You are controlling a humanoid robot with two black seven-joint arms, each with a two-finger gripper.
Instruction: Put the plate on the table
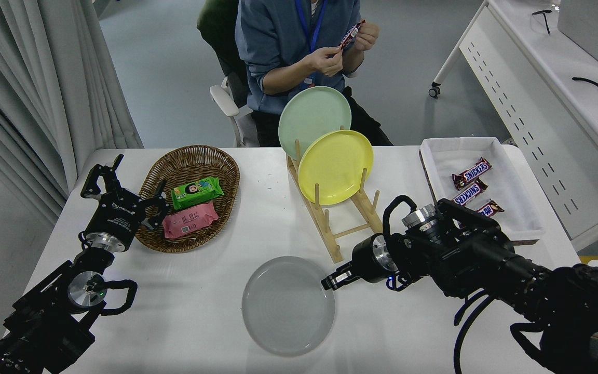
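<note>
The light-grey plate lies flat or nearly flat at the front middle of the white table; I cannot tell if it touches the top. My right gripper comes in from the right and is shut on the plate's right rim. My left gripper is parked at the back left, open and empty, beside the wicker basket.
A wooden rack behind the plate holds a yellow plate and a pale green plate. A wicker basket holds two snack packs. A white tray holds candy bars. A person sits at the far side holding a candy bar.
</note>
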